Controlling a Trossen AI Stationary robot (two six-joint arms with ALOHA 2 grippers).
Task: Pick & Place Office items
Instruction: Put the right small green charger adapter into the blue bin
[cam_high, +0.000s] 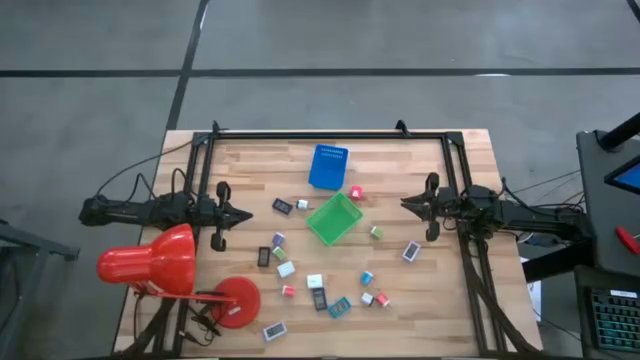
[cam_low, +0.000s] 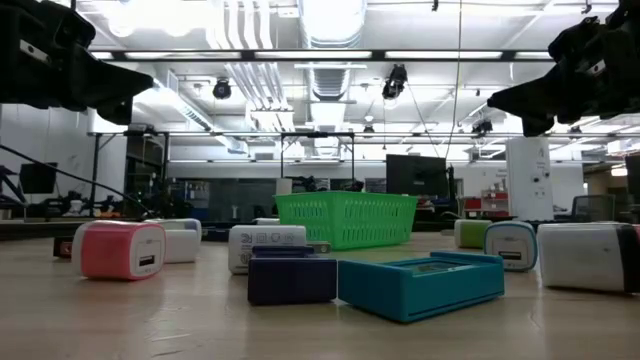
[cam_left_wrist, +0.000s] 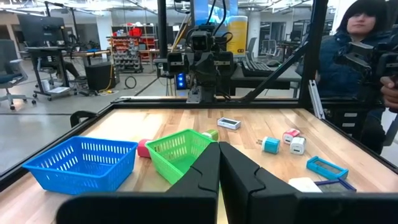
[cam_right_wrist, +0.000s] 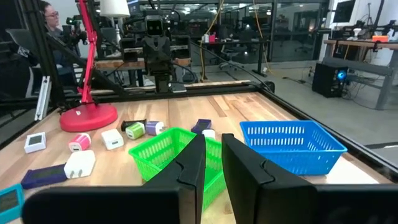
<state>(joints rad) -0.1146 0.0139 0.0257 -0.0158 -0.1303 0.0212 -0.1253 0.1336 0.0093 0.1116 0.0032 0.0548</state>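
Observation:
The office items are small cubes and flat pieces strewn over the wooden table, among them a white cube (cam_high: 286, 268), a teal flat piece (cam_high: 340, 306) and a pink cube (cam_high: 356, 192). They lie around a green basket (cam_high: 334, 218) and a blue basket (cam_high: 328, 166). My left gripper (cam_high: 247, 214) hovers at the table's left side, pointing level toward the centre, shut and holding nothing. My right gripper (cam_high: 405, 205) hovers at the right side facing it, its fingers all but together (cam_right_wrist: 213, 163), with nothing between them. Both hang well above the items in the low view.
A big red desk lamp (cam_high: 150, 262) with its round base (cam_high: 235, 303) stands at the near left corner. A black frame (cam_high: 330, 134) runs around the table's edges. A person (cam_left_wrist: 367, 43) stands beyond the table's right side.

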